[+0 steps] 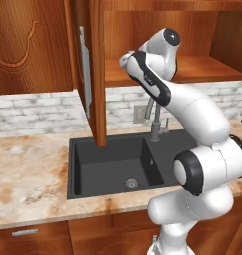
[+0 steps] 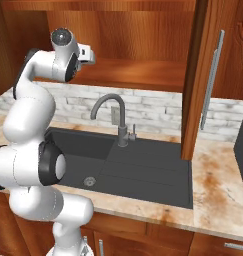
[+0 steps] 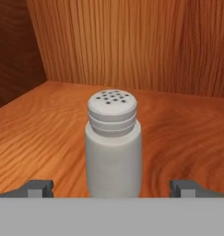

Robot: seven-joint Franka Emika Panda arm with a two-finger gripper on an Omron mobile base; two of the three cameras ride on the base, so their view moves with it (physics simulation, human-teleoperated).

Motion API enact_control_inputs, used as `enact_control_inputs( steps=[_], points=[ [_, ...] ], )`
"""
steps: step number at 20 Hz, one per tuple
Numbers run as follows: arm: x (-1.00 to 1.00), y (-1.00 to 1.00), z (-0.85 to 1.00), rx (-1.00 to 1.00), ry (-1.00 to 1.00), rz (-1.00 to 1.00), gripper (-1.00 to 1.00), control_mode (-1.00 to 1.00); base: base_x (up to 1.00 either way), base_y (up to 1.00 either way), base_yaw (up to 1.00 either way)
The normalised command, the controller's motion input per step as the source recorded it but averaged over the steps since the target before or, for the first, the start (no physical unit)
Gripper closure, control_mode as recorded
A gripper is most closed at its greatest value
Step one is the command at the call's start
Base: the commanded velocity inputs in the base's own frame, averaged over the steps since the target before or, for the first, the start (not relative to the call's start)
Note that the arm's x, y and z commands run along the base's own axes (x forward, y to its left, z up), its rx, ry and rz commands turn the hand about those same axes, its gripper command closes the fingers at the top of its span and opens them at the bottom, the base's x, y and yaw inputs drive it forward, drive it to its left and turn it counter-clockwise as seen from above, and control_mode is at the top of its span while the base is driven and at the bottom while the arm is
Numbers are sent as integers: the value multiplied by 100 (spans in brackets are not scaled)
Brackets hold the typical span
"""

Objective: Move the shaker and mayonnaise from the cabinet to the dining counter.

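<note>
On the shelf of the open cabinet point(image 3: 178, 133), straight ahead of the jaws: shaker point(image 3: 114, 145), upright, long axis vertical, perforated cap on top. Centred between the two fingertips point(image 3: 39, 188), one to each side and both well clear of its body. Jaws spread wide, released, grasping nothing. Bare wood of the shelf all around; back wall near behind, side wall off to one edge of the hand view. Seen from the base views, hand reached up into the cabinet above the black sink point(image 1: 112, 164), door swung out beside it. Likely next: a short push forward along the shelf, then closing on the lower body, below the cap. Mayonnaise not located.
</note>
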Motion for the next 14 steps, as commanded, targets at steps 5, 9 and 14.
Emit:
enact_control_inputs(
  steps=[5,9,14],
  points=[
    [23,1,0,0,0,0,-100,-100,0,0,0],
    [23,0,0,0,0,0,-100,-100,0,0,0],
    [20,2,-2,0,0,0,-100,-100,0,0,0]
  ],
)
